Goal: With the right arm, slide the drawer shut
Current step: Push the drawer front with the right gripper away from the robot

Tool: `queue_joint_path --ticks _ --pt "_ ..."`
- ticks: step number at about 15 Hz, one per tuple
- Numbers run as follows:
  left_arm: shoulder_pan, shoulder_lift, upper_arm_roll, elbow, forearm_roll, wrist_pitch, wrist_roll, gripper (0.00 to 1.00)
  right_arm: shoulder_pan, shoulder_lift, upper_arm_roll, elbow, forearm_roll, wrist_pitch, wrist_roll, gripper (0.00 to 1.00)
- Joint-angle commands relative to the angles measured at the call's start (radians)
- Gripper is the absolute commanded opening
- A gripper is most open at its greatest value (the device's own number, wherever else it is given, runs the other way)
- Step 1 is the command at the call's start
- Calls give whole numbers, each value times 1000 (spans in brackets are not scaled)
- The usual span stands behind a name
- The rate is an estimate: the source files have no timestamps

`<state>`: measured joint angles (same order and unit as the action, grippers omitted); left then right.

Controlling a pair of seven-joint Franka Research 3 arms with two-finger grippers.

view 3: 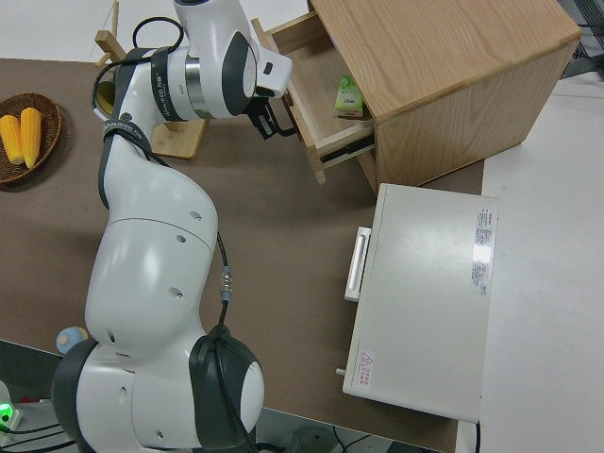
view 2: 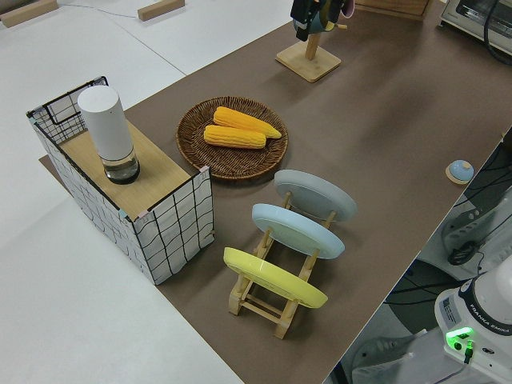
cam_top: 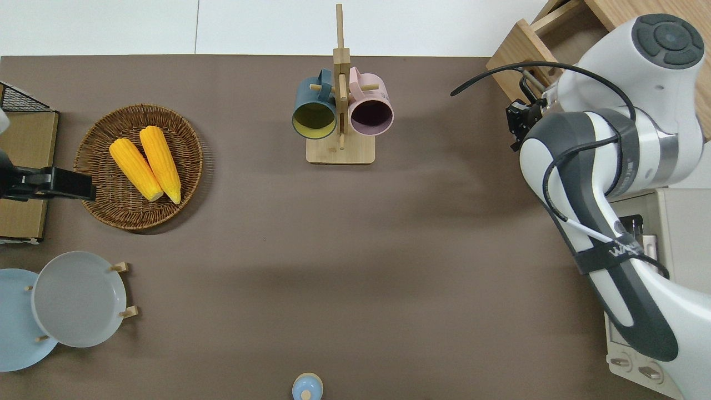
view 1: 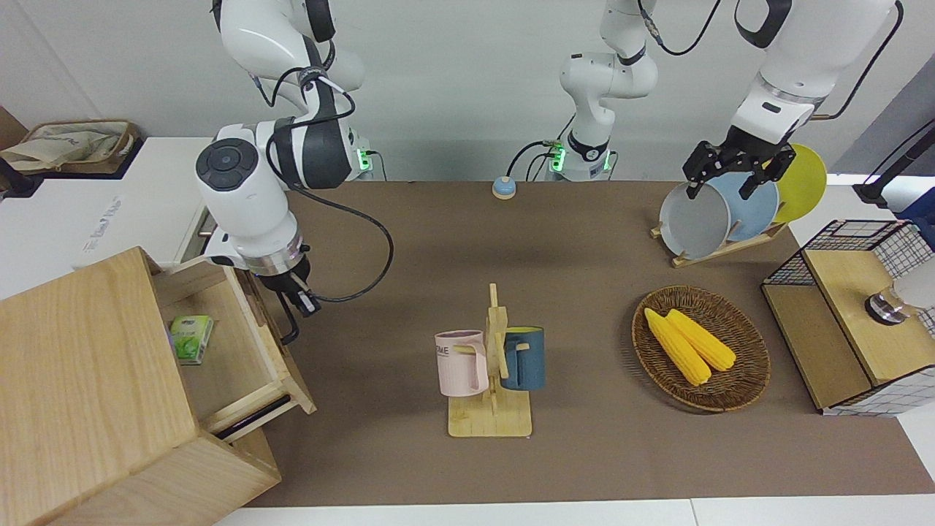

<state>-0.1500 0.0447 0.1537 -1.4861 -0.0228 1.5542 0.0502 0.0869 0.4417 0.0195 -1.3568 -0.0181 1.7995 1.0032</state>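
Observation:
The drawer stands pulled out of the pale-wood cabinet at the right arm's end of the table. A small green carton lies inside it. The black bar handle runs along the drawer's front panel. My right gripper is low at that front panel, right by the handle at the end nearer to the robots. The right side view shows the gripper up against the outer face of the drawer. The left arm is parked, and its gripper is open.
A white toaster oven sits beside the cabinet, nearer to the robots. Mid-table is a wooden mug stand with two mugs. Toward the left arm's end are a corn basket, a plate rack and a wire-grid box.

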Motion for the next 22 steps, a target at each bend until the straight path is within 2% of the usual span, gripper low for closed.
queue_joint_path --ticks 1,3,6,8,10,14,17,22 --pt "-17 12 17 20 14 1 8 998 -56 3 3 7 10 26 -90 0" --pt "-17 12 17 20 14 1 8 995 -70 3 -1 8 9 27 -147 0" --pt "-17 12 17 20 14 1 8 998 -81 3 -29 11 9 38 -219 0" --pt "-17 12 17 20 14 1 8 998 -93 2 -32 15 9 40 -274 0" --pt "-17 12 17 20 14 1 8 995 -105 2 -39 33 10 47 -311 0" --pt "-17 12 17 20 15 1 8 998 -127 0 -39 42 12 75 -322 0" --pt "-17 12 17 20 14 1 8 995 -144 -1 -41 48 64 75 -324 0" --pt "-17 12 17 20 14 1 8 995 -147 -3 -47 48 66 66 -351 0"
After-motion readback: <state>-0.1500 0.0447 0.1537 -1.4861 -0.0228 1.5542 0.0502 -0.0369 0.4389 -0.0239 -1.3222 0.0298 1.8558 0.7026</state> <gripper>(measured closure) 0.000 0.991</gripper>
